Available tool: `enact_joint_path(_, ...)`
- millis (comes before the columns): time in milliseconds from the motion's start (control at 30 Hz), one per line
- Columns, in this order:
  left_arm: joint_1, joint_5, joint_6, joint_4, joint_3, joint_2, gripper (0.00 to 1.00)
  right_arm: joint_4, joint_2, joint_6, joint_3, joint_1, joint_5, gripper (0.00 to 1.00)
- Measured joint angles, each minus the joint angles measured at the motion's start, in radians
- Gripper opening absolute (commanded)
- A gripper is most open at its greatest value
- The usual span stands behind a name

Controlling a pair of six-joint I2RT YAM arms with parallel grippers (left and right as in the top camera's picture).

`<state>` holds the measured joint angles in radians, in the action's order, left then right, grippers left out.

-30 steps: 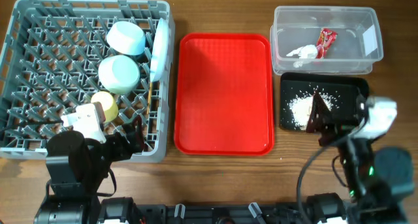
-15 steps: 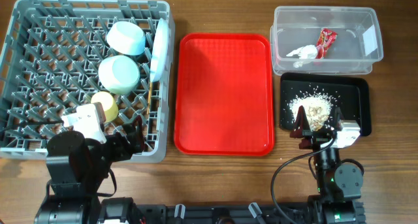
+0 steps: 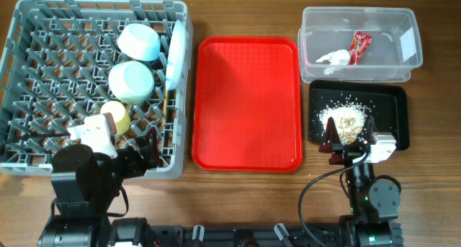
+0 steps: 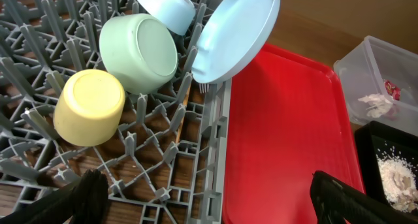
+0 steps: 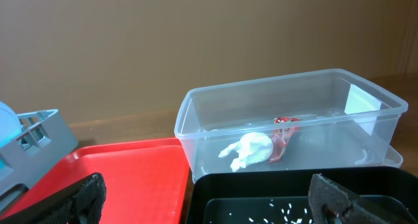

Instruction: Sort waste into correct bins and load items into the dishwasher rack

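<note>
Right end effector point(image 3: 351, 136) back; one wrapper point(image 3: 359, 45)

Clear plastic tub point(image 5: 339, 136) — glossy, seemingly — matt wood-grain table point(image 3: 245, 9).

Robot test bench, wooden table point(image 3: 245, 9), plain brown wall point(image 5: 196, 41), staged dishwasher rack point(image 3: 50, 52)

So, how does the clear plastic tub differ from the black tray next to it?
The clear tub is transparent with tall walls; the black tray is opaque and shallow. The tub holds a red wrapper and a white tissue; the tray holds beige food scraps. The tub lies farther from the robot, the tray nearer. Both are rectangular, similar in footprint, and sit right of the red tray.
</note>
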<state>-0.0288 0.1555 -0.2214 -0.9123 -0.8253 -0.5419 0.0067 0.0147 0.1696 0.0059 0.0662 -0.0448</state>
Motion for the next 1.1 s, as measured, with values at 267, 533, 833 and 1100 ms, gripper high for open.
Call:
enact_joint_path(267, 0.063, -0.007, 0.015, 0.27, 0.246, 0.231, 1.0, -0.002, -0.002, 0.0, 0.0, 0.0, 0.0, 1.0)
enact_joint_path(533, 0.094, -0.042, 0.017, 0.971, 0.799, 0.526, 1.0, 0.0, -0.002, 0.0, 0.0, 0.0, 0.003, 1.0)
enact_joint_path(833, 0.095, -0.065, 0.019, 0.847, 0.815, 0.528, 1.0, 0.0, -0.002, 0.0, 0.0, 0.0, 0.003, 1.0)
enact_joint_path(1100, 0.095, -0.065, 0.019, 0.847, 0.815, 0.528, 1.0, 0.0, -0.002, 0.0, 0.0, 0.0, 0.003, 1.0)
